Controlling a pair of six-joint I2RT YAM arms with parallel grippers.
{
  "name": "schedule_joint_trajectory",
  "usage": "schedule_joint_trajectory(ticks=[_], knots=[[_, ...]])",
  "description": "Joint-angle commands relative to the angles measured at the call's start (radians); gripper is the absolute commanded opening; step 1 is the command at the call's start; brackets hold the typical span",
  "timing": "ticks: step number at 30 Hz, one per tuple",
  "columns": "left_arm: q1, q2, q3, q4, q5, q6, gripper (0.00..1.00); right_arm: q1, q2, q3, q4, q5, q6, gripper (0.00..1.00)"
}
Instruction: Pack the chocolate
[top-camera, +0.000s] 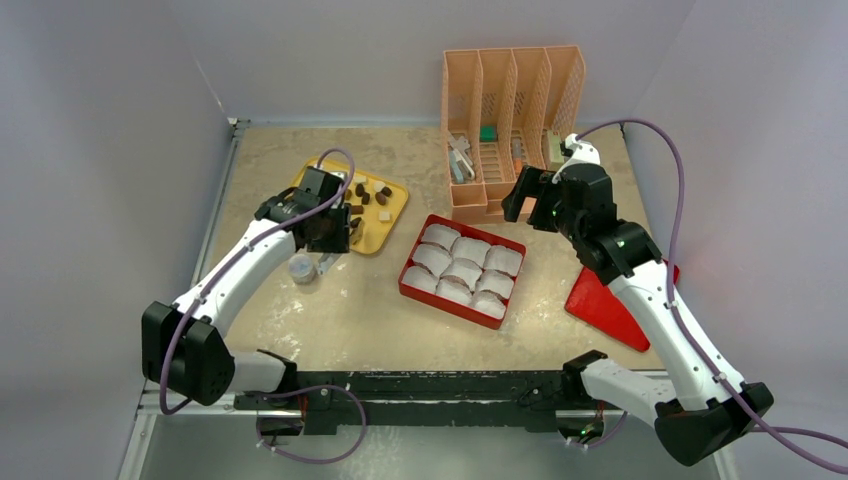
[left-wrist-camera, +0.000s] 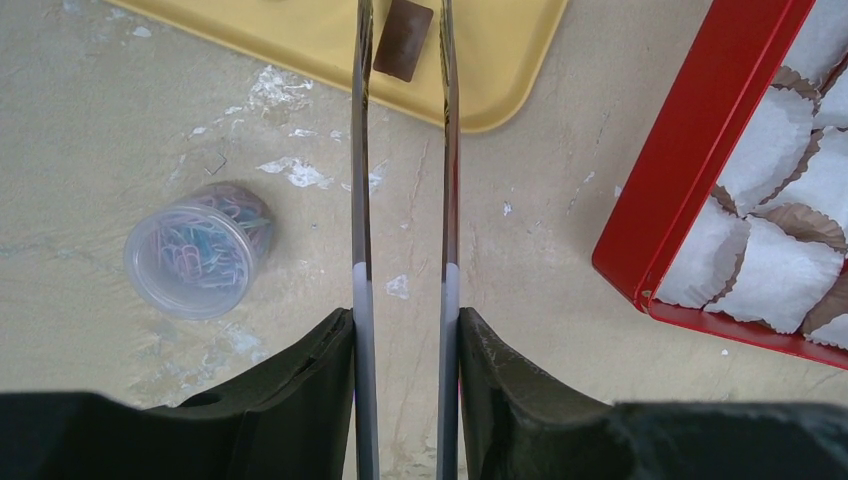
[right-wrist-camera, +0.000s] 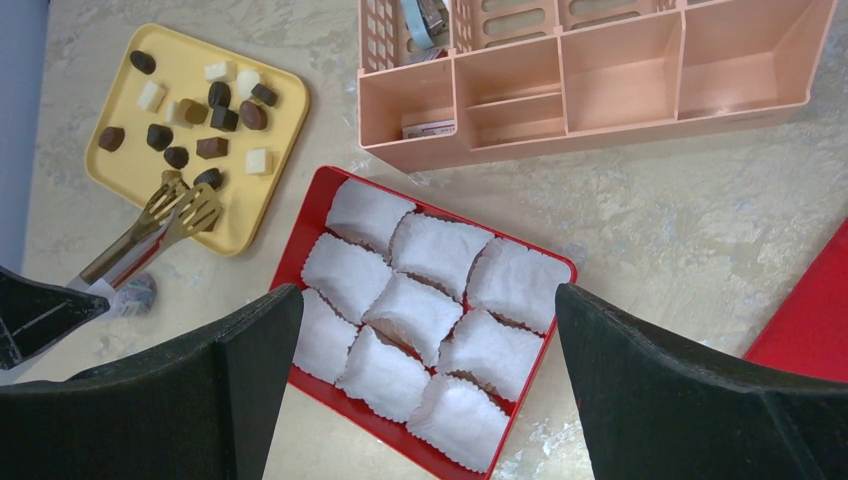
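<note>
Our left gripper (left-wrist-camera: 405, 335) is clamped on the tongs (left-wrist-camera: 362, 150), and a brown chocolate piece (left-wrist-camera: 403, 40) on the yellow tray (left-wrist-camera: 300, 30) shows between the blades. We'd lower square and squeeze gently. Our right gripper (right-wrist-camera: 430, 300) hangs wide open, well off the tray.

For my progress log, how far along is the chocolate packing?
Nothing is packed: all nine paper cups in the red box look empty, and the chocolate sits on the yellow tray. In hand: the left gripper holds tongs, tips at the tray. The right gripper is open. Every piece is left to pack.
</note>
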Motion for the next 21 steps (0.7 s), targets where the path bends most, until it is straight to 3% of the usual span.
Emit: schedule_joint_trajectory(ticks=[1,5,13,21], knots=[[-0.011,-0.003,-0.010,0.041,-0.011,0.025,0.38,-0.003,-0.012,0.008,0.013,0.023,-0.012,0.98],[-0.014,-0.003,-0.034,0.047,-0.018,0.028,0.37,-0.002,-0.013,0.006,0.015,0.023,-0.012,0.98],[-0.020,-0.036,-0.023,0.048,0.007,0.010,0.23,-0.003,-0.015,0.001,0.015,0.023,-0.011,0.98],[-0.021,-0.068,0.021,0.046,0.038,-0.017,0.18,-0.003,-0.024,-0.003,0.012,0.024,-0.012,0.98]])
